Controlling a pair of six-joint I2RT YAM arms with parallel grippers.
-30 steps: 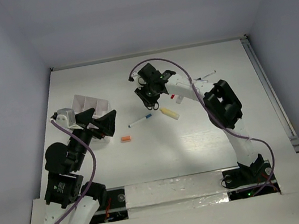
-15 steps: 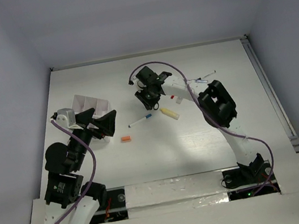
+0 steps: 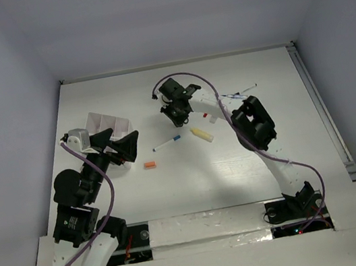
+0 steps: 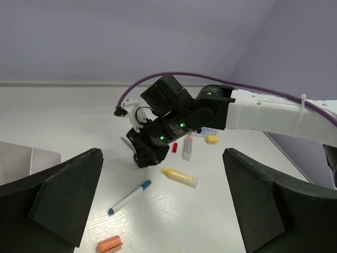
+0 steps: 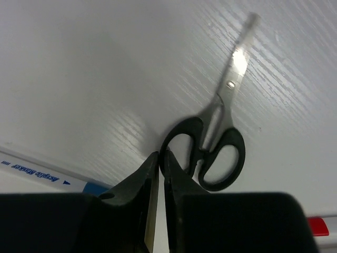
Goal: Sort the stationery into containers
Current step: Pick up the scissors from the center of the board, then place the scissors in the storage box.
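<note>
The right gripper (image 3: 176, 114) is pinching one handle loop of the scissors (image 5: 213, 158), which are lying flat on the table (image 3: 238, 164) at far centre. The left gripper (image 3: 123, 141) is hovering, jaws wide apart, beside the box (image 3: 109, 122) at the left.

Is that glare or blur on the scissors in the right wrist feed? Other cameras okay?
Right wrist: glare on the blades of the scissors, tip blurred, handles clear. Left wrist: near fingers dark, tabletop clear. Top external: even light, faint shadows.
</note>
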